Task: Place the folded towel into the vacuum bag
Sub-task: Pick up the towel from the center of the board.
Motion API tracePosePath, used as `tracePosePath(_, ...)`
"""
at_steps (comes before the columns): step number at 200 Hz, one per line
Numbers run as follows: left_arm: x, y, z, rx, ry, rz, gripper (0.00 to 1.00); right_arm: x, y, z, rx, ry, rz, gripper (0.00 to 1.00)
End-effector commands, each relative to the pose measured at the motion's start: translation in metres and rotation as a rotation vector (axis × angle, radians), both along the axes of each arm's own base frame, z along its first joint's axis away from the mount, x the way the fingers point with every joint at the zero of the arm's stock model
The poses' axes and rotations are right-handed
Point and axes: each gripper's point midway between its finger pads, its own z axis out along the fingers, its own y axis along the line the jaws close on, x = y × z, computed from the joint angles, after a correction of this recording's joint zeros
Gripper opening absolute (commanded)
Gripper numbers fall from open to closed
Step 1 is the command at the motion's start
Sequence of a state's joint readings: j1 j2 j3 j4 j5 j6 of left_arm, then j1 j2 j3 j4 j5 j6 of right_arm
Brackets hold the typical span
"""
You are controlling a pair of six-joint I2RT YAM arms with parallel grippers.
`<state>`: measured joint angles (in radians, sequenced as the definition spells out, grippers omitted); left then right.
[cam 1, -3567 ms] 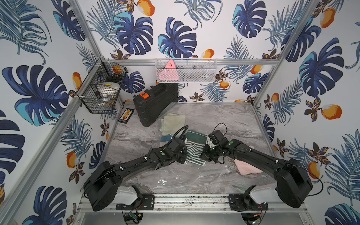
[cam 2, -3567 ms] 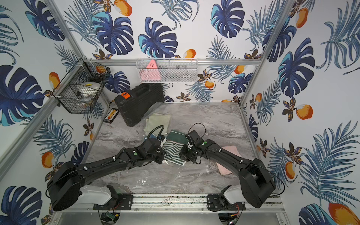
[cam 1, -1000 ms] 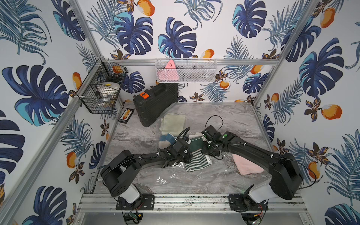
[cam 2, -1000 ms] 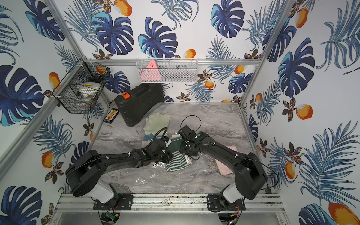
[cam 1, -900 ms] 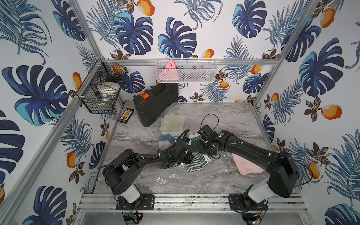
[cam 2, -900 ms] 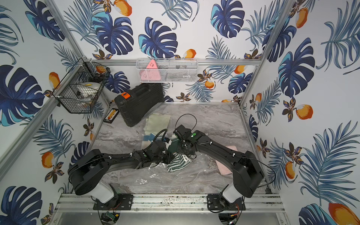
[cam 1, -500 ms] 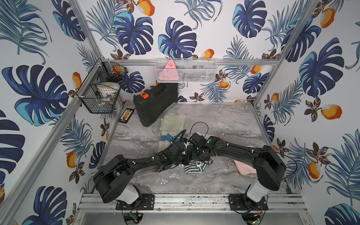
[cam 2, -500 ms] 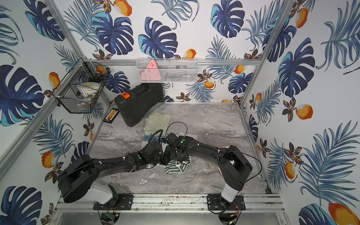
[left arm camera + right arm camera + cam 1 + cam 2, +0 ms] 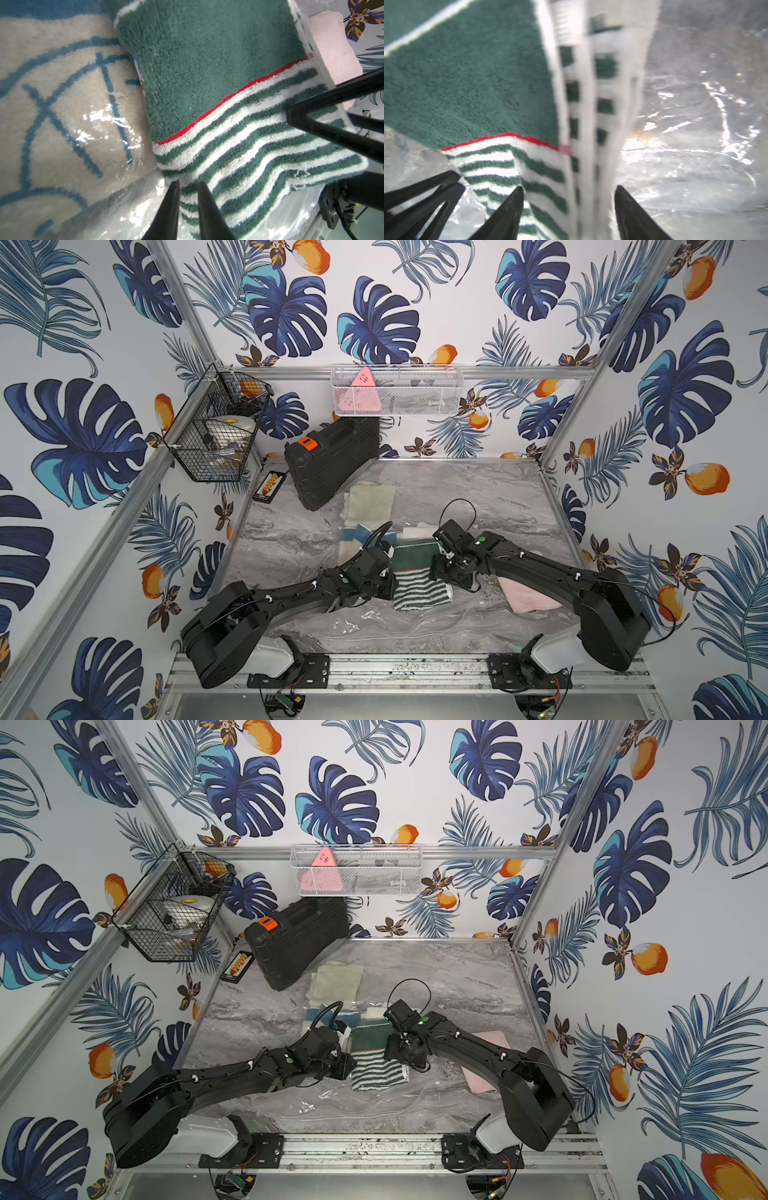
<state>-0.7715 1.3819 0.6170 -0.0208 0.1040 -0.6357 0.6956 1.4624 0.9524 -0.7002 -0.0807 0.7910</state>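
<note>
Left pincer nearly closed, its 2 black fingers a narrow slit apart, holding nothing, over the striped edge of the folded towel. Right pincer spread wide, holding nothing, its fingers straddling the towel's white-edged side. The towel, dark green with a thin red line and green-and-white stripes, lies flat between the 2 pincers at the middle front of the tabletop, with the bag's crinkled film around it; whether any film covers it cannot be told. The left wrist view alone shows glossy film lying over a cream towel with blue lines touching the green one, and the right pincer's fingers reaching in at the far side. The right wrist view is blurred along the towel's edge and shows bare shiny film beyond it. Both top views show a pink towel partly under the right arm, a pale cloth, a black case, a black wire basket and a white mesh basket on walls papered with blue leaves. The tabletop is grey marble-patterned.
</note>
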Motion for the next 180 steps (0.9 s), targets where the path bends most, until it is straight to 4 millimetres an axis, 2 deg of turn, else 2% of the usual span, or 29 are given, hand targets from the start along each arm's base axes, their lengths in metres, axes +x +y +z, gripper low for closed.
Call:
tracePosePath(1,0.0,-0.002,-0.005,0.004,0.012,-0.005,0.23,-0.011,-0.002,-0.003,0.108,0.069,0.031,0.74)
tracePosePath(13,-0.001,0.0,-0.01,0.009,0.018,-0.002,0.23,-0.014,-0.008,-0.01,0.143,0.101,0.012,0.75)
tracePosePath(23,-0.002,0.001,-0.014,0.014,0.024,-0.001,0.23,-0.019,-0.004,-0.014,0.188,0.117,0.016,0.75)
tracePosePath(26,-0.003,0.001,-0.015,0.014,0.023,-0.001,0.23,-0.014,-0.007,-0.015,0.206,0.117,-0.009,0.75)
tracePosePath(59,-0.007,0.004,-0.028,0.024,0.046,0.0,0.22,-0.008,0.008,-0.033,0.328,0.142,-0.049,0.69)
tracePosePath(80,-0.009,0.004,-0.034,0.02,0.058,0.004,0.22,-0.002,0.013,-0.044,0.357,0.136,-0.083,0.57)
tracePosePath(103,-0.01,0.0,-0.035,-0.002,0.069,-0.003,0.22,0.001,0.015,-0.048,0.36,0.129,-0.088,0.36)
tracePosePath(120,-0.011,-0.004,-0.033,-0.028,0.074,-0.008,0.22,0.004,0.01,-0.04,0.32,0.099,-0.082,0.21)
tracePosePath(134,-0.011,-0.008,-0.032,-0.048,0.077,-0.014,0.22,0.006,0.003,-0.027,0.255,0.055,-0.066,0.14)
tracePosePath(163,-0.009,-0.017,-0.027,-0.103,0.072,-0.017,0.21,0.005,-0.005,0.0,0.002,-0.017,0.029,0.1)
tracePosePath(180,-0.008,-0.023,-0.022,-0.147,0.06,-0.02,0.21,0.002,0.001,0.011,-0.169,-0.063,0.097,0.1)
